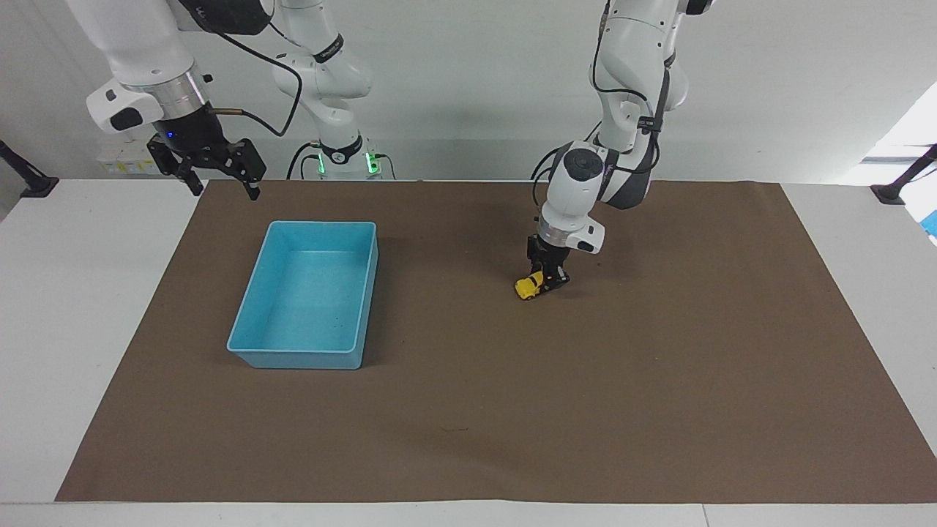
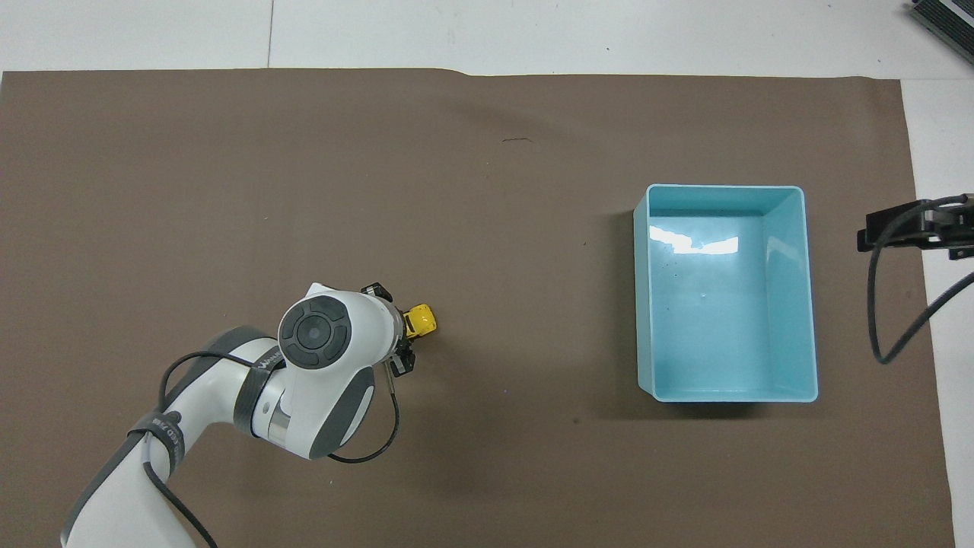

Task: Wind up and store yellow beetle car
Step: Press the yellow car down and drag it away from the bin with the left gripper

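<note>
Yellow beetle car [image 1: 528,286] on mat [image 1: 659,410], clamped by left end effector [image 1: 545,281]; right end effector [image 1: 219,179] apart, waiting.

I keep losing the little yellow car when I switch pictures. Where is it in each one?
Facing view: the yellow beetle car sits on the brown mat just right of the picture's middle, under the left gripper, which is shut on it.
Overhead view: the car is left of the middle, peeking out from under the white arm's wrist.
Shared landmark: the blue bin, beside the car toward the right arm's end of the table.
</note>
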Robot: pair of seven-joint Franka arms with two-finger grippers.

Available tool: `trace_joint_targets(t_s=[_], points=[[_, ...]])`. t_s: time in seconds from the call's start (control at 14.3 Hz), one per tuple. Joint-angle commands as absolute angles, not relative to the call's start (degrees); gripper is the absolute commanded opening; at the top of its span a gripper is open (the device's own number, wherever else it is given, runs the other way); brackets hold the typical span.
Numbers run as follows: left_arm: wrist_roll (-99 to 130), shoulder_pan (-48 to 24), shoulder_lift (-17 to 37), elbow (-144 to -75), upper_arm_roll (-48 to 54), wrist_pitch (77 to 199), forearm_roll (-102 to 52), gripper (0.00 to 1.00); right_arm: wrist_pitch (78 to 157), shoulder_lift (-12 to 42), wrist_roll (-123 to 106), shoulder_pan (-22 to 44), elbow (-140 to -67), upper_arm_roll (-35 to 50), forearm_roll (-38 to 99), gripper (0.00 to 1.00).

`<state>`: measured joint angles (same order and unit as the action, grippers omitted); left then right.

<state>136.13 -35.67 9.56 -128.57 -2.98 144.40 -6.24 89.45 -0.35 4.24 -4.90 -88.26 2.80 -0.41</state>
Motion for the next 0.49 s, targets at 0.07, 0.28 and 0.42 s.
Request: trace_joint_targets(t_s=[0.07,0.28,0.42], points=[[132.28,-35.08,8.53,-130.95,-3.96,145.02,-6.24,0.0,89.3,-0.62,5.01,-5.27,-88.33,3.08,-0.44,1.0],[130.7,-33.06,7.91,-132.71,-4.04,145.19,-6.24,0.0,89.3,-0.53,5.01,-5.27,-88.33,3.08,-0.53,1.0],[128.59,-31.83,7.56,-133.68,-4.04,145.11,-6.24,0.0,89.3,-0.53,5.01,-5.27,-88.33,3.08,-0.53,1.0]])
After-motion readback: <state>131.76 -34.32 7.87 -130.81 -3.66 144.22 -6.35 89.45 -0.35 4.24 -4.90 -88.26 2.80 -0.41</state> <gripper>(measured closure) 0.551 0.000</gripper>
